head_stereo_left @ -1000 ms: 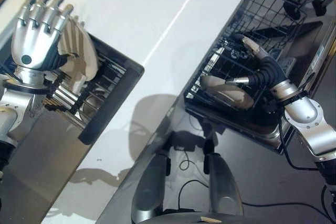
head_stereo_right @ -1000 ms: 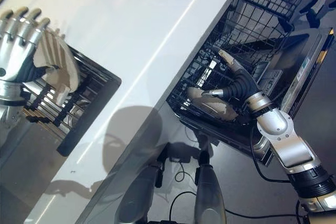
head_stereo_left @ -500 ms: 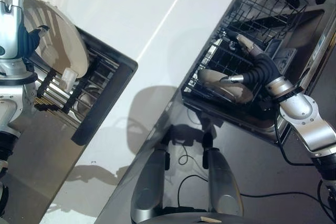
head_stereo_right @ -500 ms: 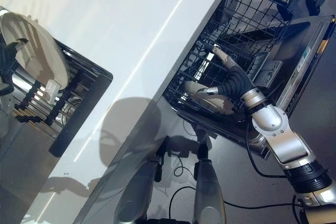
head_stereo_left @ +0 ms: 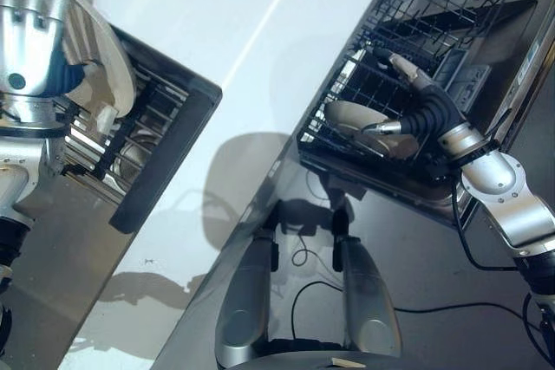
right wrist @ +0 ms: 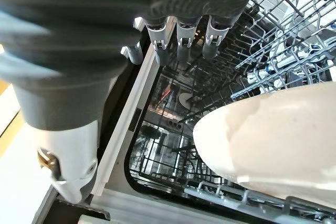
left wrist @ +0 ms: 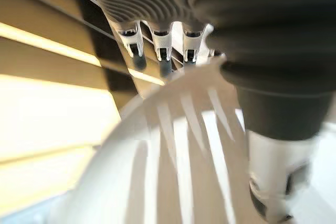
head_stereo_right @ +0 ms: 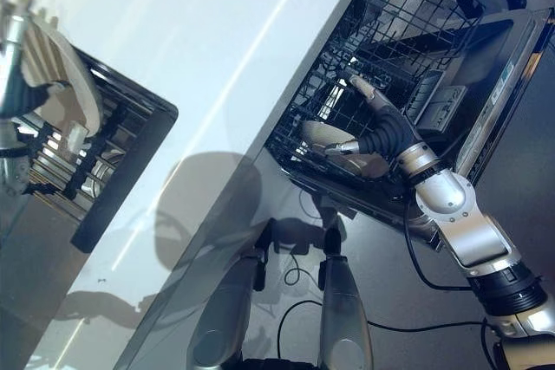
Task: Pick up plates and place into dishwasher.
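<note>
At the far left, the left robot hand is wide open, fingers straight, just beside the rim of a pale plate, which stands upright over the dark drying rack set in the white worktop. At the right, the right robot hand is relaxed, fingers nearly straight, just beside a second plate lying tilted in the dishwasher basket. Such plates are probably stiff, smooth, rather heavy and breakable, so I would grasp the rim firmly, thumb on one face, fingers on the other.
</note>
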`<state>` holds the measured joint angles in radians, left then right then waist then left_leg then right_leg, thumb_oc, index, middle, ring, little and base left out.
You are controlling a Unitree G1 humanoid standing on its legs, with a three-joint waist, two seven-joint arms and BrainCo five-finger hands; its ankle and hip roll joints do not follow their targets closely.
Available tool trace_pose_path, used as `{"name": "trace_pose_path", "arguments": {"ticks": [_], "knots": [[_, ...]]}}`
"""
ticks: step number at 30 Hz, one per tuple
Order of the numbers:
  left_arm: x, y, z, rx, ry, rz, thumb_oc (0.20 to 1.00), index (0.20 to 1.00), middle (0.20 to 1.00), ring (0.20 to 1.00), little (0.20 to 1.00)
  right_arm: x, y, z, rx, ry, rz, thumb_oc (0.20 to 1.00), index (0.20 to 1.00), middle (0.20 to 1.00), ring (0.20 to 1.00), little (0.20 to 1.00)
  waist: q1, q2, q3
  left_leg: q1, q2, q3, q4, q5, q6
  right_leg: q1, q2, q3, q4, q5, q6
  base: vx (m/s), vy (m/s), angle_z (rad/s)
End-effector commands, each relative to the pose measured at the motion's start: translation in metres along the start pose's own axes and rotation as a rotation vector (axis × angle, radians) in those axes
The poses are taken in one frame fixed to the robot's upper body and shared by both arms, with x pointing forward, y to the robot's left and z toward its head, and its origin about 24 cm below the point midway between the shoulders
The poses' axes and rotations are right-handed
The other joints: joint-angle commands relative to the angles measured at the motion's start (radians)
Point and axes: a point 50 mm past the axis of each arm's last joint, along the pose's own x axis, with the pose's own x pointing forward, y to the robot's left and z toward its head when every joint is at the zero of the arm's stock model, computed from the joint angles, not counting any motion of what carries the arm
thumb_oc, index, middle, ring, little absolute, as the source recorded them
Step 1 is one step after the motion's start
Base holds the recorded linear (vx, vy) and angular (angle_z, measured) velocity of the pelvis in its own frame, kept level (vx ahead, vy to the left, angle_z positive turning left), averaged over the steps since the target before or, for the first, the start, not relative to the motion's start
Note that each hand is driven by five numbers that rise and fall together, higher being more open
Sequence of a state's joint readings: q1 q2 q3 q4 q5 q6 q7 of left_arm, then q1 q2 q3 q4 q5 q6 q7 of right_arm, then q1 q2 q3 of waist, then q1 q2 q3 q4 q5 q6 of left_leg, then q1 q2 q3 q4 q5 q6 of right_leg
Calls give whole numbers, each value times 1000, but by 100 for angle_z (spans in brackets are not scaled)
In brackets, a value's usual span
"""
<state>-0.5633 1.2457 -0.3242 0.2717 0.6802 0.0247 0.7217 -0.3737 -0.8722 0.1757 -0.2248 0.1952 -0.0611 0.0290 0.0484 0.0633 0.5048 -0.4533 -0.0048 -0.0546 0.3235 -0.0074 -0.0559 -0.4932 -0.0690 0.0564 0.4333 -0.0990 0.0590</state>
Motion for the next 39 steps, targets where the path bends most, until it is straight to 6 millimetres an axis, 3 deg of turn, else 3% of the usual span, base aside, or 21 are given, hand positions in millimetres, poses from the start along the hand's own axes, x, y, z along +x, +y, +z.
{"name": "trace_pose_path", "arguments": {"ticks": [1,5,12,13,14,15,29,39], "knots": [[11,8,-9,-7,-60,-155,1000,1000,1000,1000,1000,6,-16,30,-43,-146,-33,1000,1000,1000,1000,1000,-26,1,0,22,-60,-30,-23,-16,86,30,-51,-12,6,33,53,-9,45,-6],[6,6,-22,12,-55,-198,1000,1000,1000,1000,1000,2,-19,28,-49,-140,-23,1000,1000,1000,1000,1000,-29,11,-11,36,-62,-22,-29,-22,88,43,-58,-11,-3,36,55,7,37,-6],[3,12,-28,32,-71,-178,1000,1000,1000,1000,1000,-1,-20,21,-40,-120,-36,1000,1000,1000,1000,1000,-14,22,-47,63,-63,-32,-47,-26,88,73,-76,-22,-12,35,57,12,-2,0],[3,12,-28,34,-72,-176,758,758,758,758,758,-1,-20,21,-39,-119,-38,1000,1000,1000,1000,1000,-13,23,-51,68,-63,-34,-49,-27,88,78,-77,-23,-13,34,57,0,0,0],[4,13,-28,34,-72,-178,376,376,376,376,376,-2,-20,20,-37,-118,-41,1000,1000,1000,1000,1000,-11,24,-56,74,-63,-37,-55,-27,88,85,-80,-25,-16,32,58,32,-19,0],[3,13,-29,29,-77,-184,200,200,200,200,200,-4,-20,19,-33,-112,-42,1000,1000,1000,1000,1000,-6,26,-66,83,-63,-42,-61,-28,87,93,-82,-25,-19,32,58,44,-18,1],[-19,13,-33,25,-90,-192,200,200,200,200,200,-12,-16,10,-10,-67,-20,1000,1000,1000,1000,1000,11,34,-137,152,-62,-71,-93,-36,81,158,-91,-34,-31,7,64,25,-6,1],[-27,26,-45,73,1,58,200,200,200,200,200,-20,-9,7,23,-63,-23,1000,1000,1000,1000,1000,36,20,-182,190,-54,-93,-117,-34,77,199,-98,-61,-50,-11,63,10,-52,6]]}}
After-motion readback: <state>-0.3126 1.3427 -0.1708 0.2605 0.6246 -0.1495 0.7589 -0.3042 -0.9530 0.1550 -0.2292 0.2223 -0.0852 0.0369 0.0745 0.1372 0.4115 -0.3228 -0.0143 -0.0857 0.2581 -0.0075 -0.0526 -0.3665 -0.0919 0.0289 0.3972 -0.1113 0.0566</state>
